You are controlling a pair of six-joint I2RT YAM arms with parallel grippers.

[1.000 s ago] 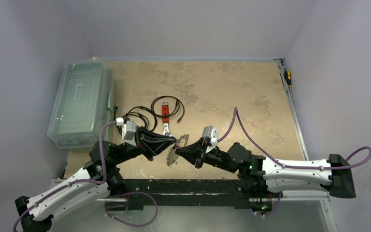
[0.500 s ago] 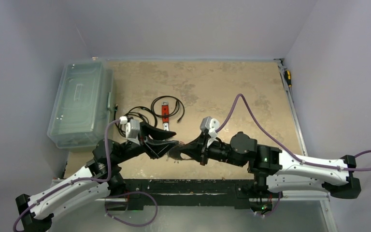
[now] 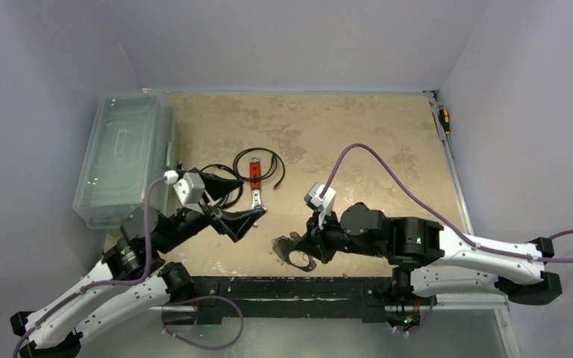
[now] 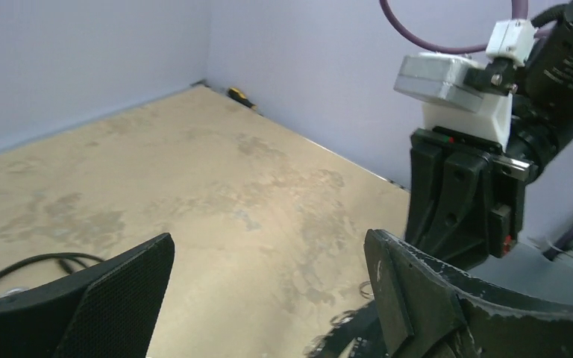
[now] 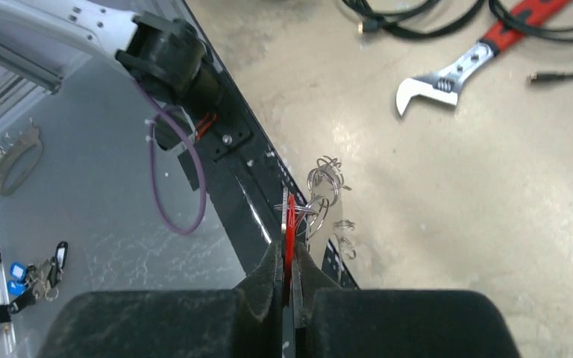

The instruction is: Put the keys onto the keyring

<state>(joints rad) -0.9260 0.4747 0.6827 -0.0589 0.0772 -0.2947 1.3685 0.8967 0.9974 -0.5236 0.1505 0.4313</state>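
Right claw (image 5: 289, 252) pinches the keyring (image 5: 317, 183) at its tips (left claw (image 4: 268, 257) spread wide, apart).

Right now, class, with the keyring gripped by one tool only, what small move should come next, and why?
Probably ease the right tool a little farther onto the table before opening. It alone is clamped on the keyring, which hangs close to the table's near edge, while the left tool stands open and empty, away from it.

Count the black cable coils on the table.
2. One crosses the wrench; the other lies left of it, partly behind the left arm. More could be hidden there.
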